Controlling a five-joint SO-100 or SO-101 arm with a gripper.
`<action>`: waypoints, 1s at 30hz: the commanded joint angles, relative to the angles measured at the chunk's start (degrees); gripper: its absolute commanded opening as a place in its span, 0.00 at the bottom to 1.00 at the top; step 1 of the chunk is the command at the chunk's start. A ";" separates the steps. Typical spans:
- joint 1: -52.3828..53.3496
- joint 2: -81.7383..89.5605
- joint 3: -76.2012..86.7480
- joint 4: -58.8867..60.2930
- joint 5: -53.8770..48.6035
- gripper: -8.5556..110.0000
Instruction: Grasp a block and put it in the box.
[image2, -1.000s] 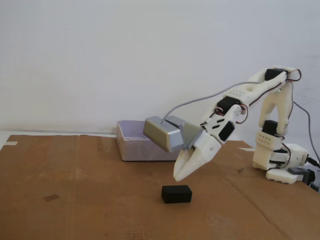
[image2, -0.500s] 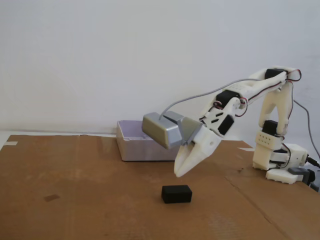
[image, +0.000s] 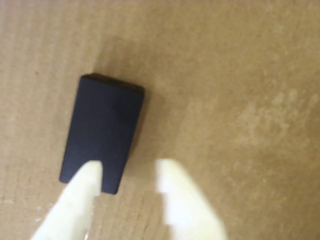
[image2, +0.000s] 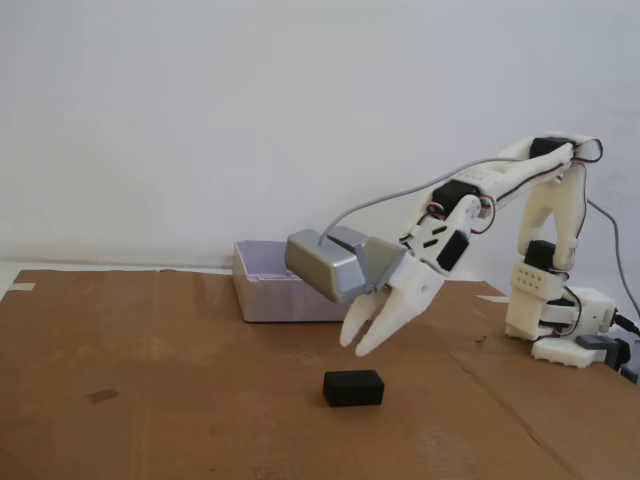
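- The claw (image2: 357, 346) hangs in the air above the cardboard sheet (image2: 150, 400), and its two white fingers are spread apart with nothing between them.
- In the wrist view the claw (image: 127, 175) comes in from the bottom edge. The left finger (image: 82, 187) sits in front of the near end of the block (image: 102, 132), and the right finger is off to the side over bare cardboard (image: 240, 100).
- In the fixed view the block (image2: 353, 387) is small and black. It lies flat on the cardboard, near the front edge and a bit right of the middle, just below the claw and not touching it.
- A grey camera case (image2: 325, 265) is stuck on the arm right behind the claw.
- The box (image2: 268, 297) is pale purple-grey. It sits at the back edge of the cardboard, behind the claw, well apart from the block.
- The white arm base (image2: 560, 325) stands at the right edge of the cardboard.
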 joint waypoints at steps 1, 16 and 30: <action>-1.23 5.54 -6.15 -0.35 -0.44 0.28; -4.22 7.29 -3.43 -0.26 0.26 0.37; -6.06 6.59 -3.25 -0.44 1.58 0.37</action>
